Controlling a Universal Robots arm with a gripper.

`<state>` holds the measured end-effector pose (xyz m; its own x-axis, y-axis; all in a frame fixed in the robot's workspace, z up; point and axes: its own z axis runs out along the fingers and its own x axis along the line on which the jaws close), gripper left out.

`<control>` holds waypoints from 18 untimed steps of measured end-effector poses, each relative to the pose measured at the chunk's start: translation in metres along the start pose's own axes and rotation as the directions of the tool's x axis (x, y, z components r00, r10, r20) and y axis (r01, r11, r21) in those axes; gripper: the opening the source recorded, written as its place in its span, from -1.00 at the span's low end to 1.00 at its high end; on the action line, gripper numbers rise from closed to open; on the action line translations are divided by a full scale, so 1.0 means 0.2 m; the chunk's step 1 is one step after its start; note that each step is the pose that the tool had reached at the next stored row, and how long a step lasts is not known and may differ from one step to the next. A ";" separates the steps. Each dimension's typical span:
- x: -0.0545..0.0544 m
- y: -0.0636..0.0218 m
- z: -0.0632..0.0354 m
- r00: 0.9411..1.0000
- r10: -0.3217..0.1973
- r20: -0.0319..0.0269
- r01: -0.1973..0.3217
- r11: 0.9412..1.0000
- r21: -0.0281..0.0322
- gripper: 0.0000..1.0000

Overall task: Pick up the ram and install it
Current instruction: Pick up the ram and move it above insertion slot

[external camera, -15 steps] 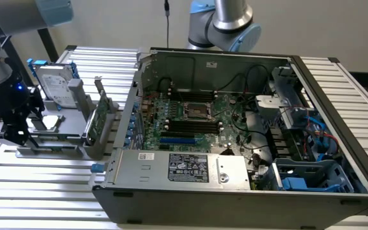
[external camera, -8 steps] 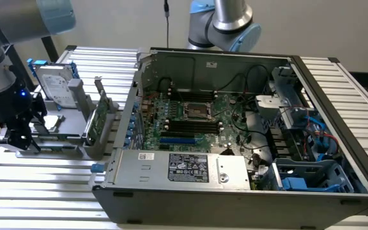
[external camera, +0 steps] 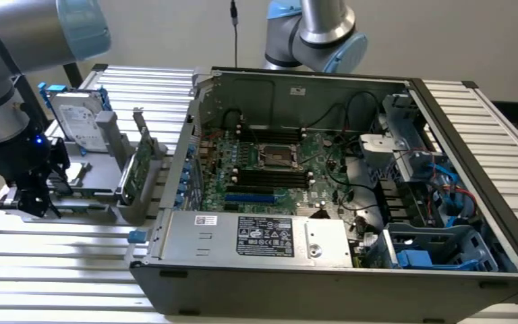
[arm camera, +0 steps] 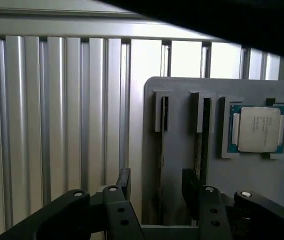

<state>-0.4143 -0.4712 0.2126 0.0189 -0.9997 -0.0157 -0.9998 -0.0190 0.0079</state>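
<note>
Black pincer (arm camera: pixel 156 176) spread wide astride the ram (arm camera: pixel 162 150) standing edge-up in the grey holder (arm camera: pixel 182 90): best lined up centred and square, closing evenly on its flat faces.

Open black metal computer case (external camera: pixel 331 283) on slatted aluminium surface (external camera: pixel 61 263). Grey plastic holder tray (external camera: pixel 88 202) just beside case, toward exterior view's left. Silver hard drive (external camera: pixel 77 121) upright at tray's far end. Tall green card with metal bracket (external camera: pixel 137 169) upright nearer case. Black pincer (external camera: pixel 30 199) over tray's outer end. Narrow green ram stick (arm camera: pixel 162 150) on edge in tray slot, between spread fingers (arm camera: pixel 124 182). Square silver processor chip (arm camera: pixel 258 128) in recess beside slots.
</note>
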 end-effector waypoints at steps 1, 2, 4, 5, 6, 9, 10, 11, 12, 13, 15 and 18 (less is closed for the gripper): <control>0.00 -0.002 0.009 1.000 0.000 0.000 0.000 1.000 0.000 0.08; 0.00 -0.004 0.017 1.000 0.000 0.001 0.000 1.000 0.000 0.08; 0.00 -0.006 0.032 1.000 0.000 0.002 0.000 1.000 -0.001 0.08; 0.00 -0.006 0.038 1.000 0.000 0.002 0.000 1.000 -0.001 0.08; 0.00 -0.007 0.044 1.000 0.000 0.003 0.000 1.000 -0.002 0.08; 0.00 -0.007 0.057 1.000 0.003 0.006 -0.003 1.000 -0.004 0.08; 0.00 -0.007 0.061 1.000 0.004 0.007 -0.004 1.000 -0.005 0.08; 0.00 -0.007 0.064 1.000 0.005 0.009 -0.005 1.000 -0.006 0.08; 0.00 -0.007 0.068 1.000 0.007 0.010 -0.007 1.000 -0.007 0.08; 0.00 -0.007 0.070 1.000 0.009 0.011 -0.009 1.000 -0.008 0.08; 0.00 -0.007 0.075 1.000 0.012 0.013 -0.012 1.000 -0.009 0.08; 0.00 -0.008 0.081 1.000 0.014 0.014 -0.014 1.000 -0.012 0.08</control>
<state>-0.4127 -0.4702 0.1964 0.0045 -0.9995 -0.0298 -0.9998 -0.0050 0.0197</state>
